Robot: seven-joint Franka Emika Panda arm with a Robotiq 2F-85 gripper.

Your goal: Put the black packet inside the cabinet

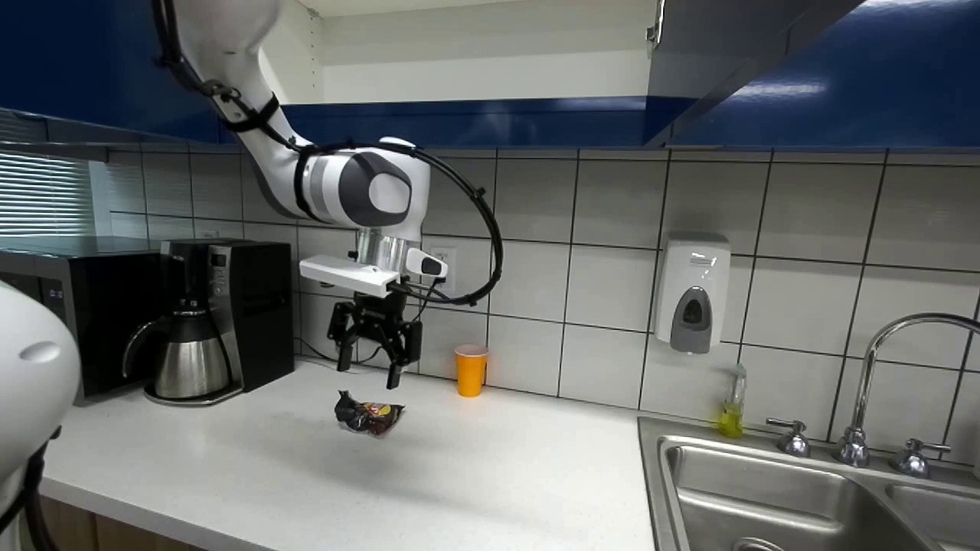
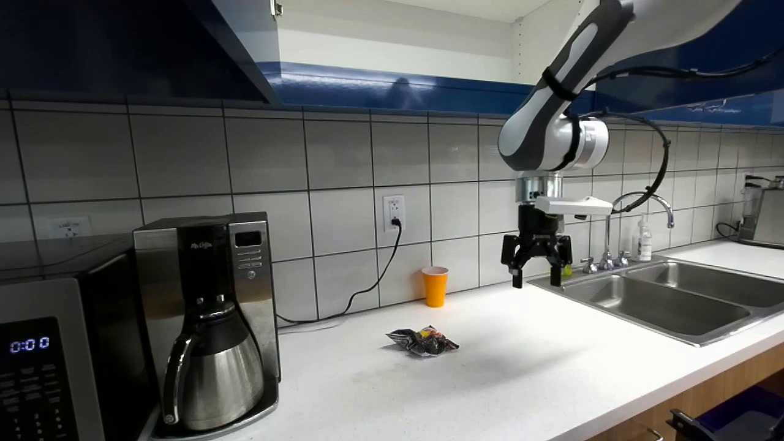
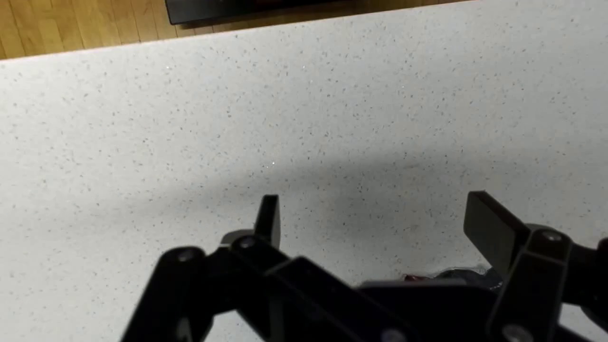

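Observation:
The black packet, crumpled with yellow and red marks, lies on the white counter in both exterior views. Above the counter hangs my gripper, pointing down with its jaws wide apart and nothing between them. In an exterior view the gripper stands off to one side of the packet, toward the sink. Only a strip of the packet shows in the wrist view, partly hidden behind the gripper near the right finger. The blue-fronted cabinet overhead stands open, its pale interior bare where visible.
An orange cup stands by the tiled wall behind the packet. A coffee machine and a microwave occupy one end; a steel sink with faucet is at the opposite end. A soap dispenser hangs on the wall.

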